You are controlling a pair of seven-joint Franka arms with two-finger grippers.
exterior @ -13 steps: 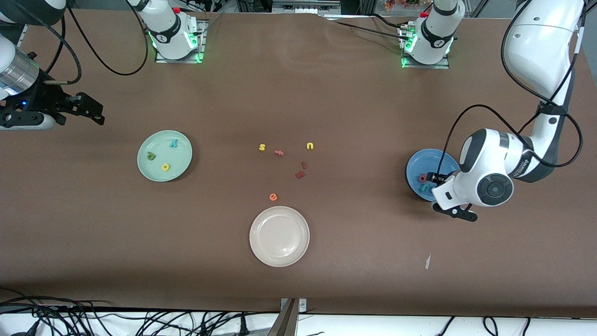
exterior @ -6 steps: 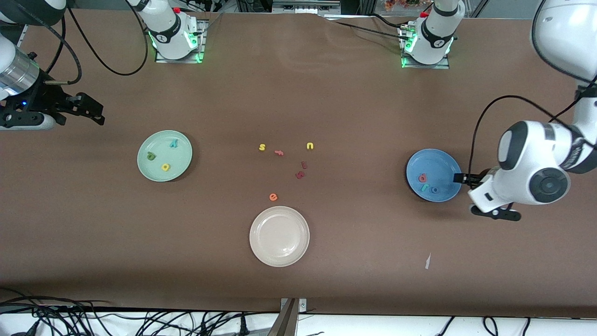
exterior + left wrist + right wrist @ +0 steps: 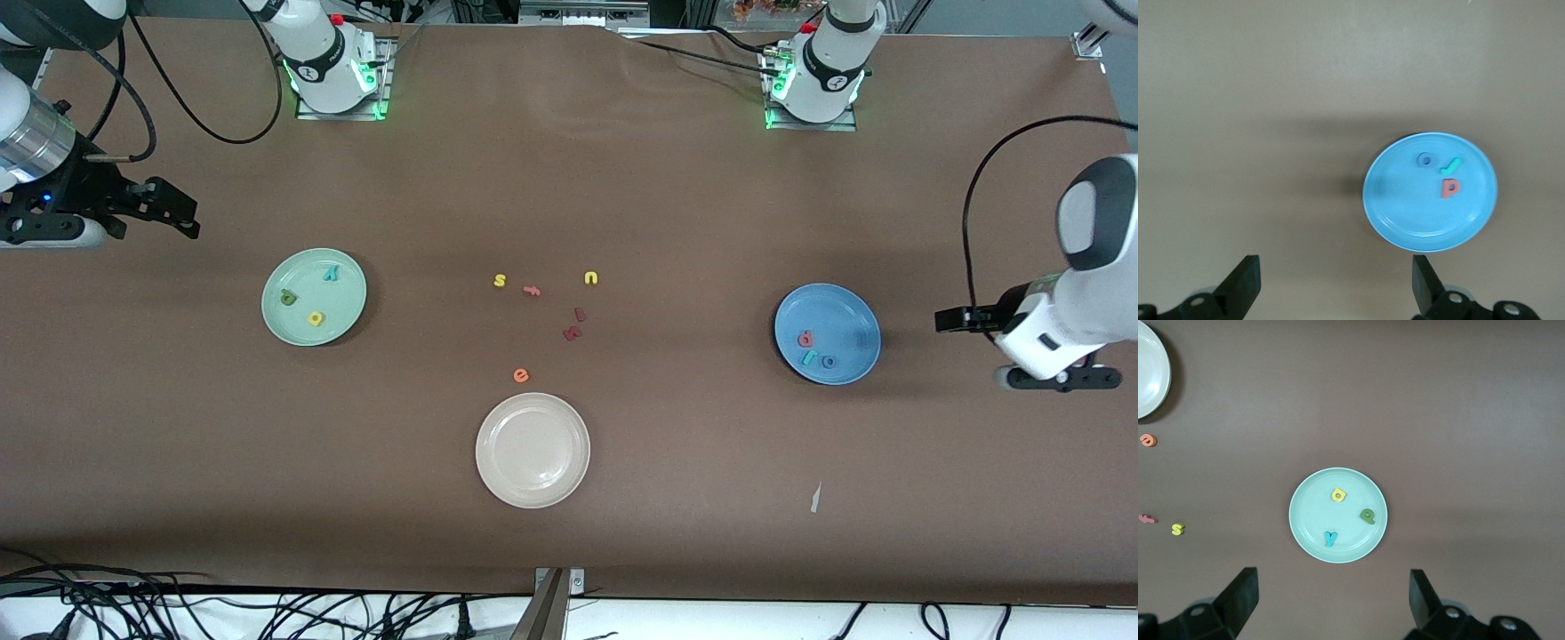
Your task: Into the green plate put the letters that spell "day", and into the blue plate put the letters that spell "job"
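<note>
The green plate (image 3: 342, 302) holds the dark green "d" (image 3: 288, 297), yellow "a" (image 3: 316, 318) and teal "y" (image 3: 332, 273). The blue plate (image 3: 849, 316) holds the pinkish-red "p" (image 3: 805, 339), teal "j" (image 3: 808, 357) and blue "o" (image 3: 829, 361). My left gripper (image 3: 944, 321) hangs open and empty over bare table beside the blue plate (image 3: 1405, 213), toward the left arm's end. My right gripper (image 3: 191, 218) waits open and empty over the table's right-arm end, with the green plate (image 3: 1311, 520) in its wrist view.
A cream-white plate (image 3: 569, 480) lies nearest the front camera at mid-table. Loose letters lie between the plates: yellow "s" (image 3: 500, 281), yellow "u" (image 3: 591, 278), several red ones (image 3: 573, 333) and an orange "e" (image 3: 521, 375). A white scrap (image 3: 815, 498) lies near the front edge.
My left arm has drawn back from over the blue plate toward its own end of the table, uncovering the "o". The right arm has not moved.
</note>
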